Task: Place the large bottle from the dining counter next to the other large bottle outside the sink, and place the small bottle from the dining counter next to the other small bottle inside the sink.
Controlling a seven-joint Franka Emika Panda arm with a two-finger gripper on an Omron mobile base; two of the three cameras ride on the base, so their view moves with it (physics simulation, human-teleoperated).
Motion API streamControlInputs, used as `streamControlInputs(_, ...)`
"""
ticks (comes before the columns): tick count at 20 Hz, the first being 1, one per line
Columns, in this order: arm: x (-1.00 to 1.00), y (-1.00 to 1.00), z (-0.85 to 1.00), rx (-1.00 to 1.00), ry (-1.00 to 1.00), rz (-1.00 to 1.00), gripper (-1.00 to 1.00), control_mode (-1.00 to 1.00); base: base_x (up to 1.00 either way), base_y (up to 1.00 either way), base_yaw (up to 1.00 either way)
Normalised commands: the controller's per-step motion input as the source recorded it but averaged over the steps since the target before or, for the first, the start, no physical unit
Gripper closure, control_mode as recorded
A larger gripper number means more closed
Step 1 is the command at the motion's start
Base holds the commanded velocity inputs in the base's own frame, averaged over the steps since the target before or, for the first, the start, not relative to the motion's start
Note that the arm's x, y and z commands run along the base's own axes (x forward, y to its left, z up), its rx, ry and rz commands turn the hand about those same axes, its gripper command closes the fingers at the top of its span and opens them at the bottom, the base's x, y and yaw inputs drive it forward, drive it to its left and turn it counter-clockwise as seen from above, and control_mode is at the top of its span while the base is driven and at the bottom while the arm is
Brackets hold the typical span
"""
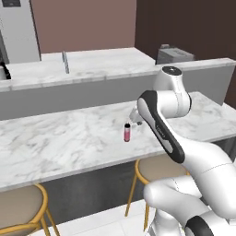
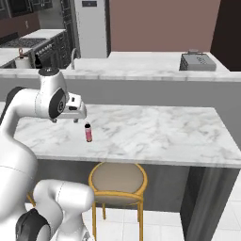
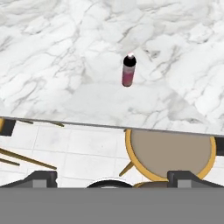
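Small pink-red bottle (image 1: 127,132) with dark cap stands upright, alone, on the long white-grey marbled dining counter (image 1: 60,138), centre of the left base view. In the right base view the same bottle (image 2: 87,132) sits left of centre on the slab (image 2: 160,132). In the hand view it (image 3: 128,70) stands just above centre, marble (image 3: 52,52) all round it, nothing touching it.

Two-finger gripper (image 2: 75,113), white-bodied with dark tips, hangs above the counter, just up and left of the bottle in the right base view, apart from it. Its two dark finger tips (image 3: 41,178) sit far apart at the bottom corners of the hand view: jaws spread wide, nothing between them.

Round tan-seated stool with gold legs (image 2: 117,181) stands below the counter edge, right under the bottle's stretch of slab; also seen lower right in the hand view (image 3: 170,151). A second stool (image 1: 20,207) sits lower left in the left base view.

Behind, a raised marbled back counter (image 1: 92,67) carries a grey box-shaped appliance (image 2: 197,60), upper right. A near-black bottle (image 2: 37,61) stands upper left in the right base view, far from the gripper.
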Motion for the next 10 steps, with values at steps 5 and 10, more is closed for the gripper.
streamControlInputs(5, 0.00, 0.00, 0.00, 0.00, 0.00, 0.00, -1.00, 1.00, 0.78, 0.27, -0.19)
streamControlInputs(10, 0.00, 0.00, 0.00, 0.00, 0.00, 0.00, -1.00, 1.00, 0.69, -0.01, -0.04)
